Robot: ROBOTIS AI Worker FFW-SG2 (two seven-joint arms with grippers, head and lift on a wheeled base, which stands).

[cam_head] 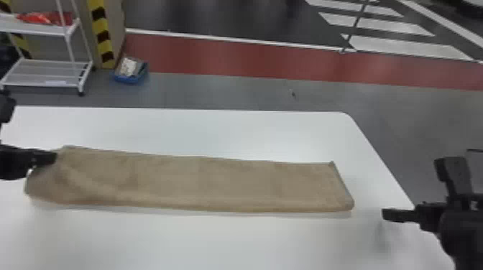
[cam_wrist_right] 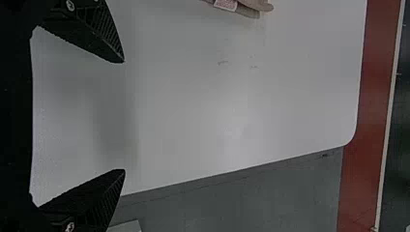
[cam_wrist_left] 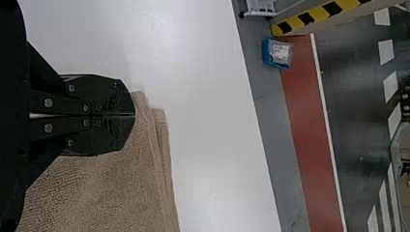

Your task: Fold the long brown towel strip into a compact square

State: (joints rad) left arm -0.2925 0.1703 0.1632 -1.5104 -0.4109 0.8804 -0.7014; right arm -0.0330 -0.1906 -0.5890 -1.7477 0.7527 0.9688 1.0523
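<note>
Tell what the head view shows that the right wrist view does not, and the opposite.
Head view: the left pincer at the left end of the brown towel, the white cart, the blue bin.
Right wrist view: a label at the towel's edge.
Both: the brown towel, the white table, the red floor band and the open right pincer.

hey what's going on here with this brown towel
A robot is folding a long brown towel strip, which lies stretched across a white table. Its left gripper has its fingers closed on the strip's left end, while its right gripper is open and empty, off beyond the right end. The strip isn't a compact square yet.
</note>
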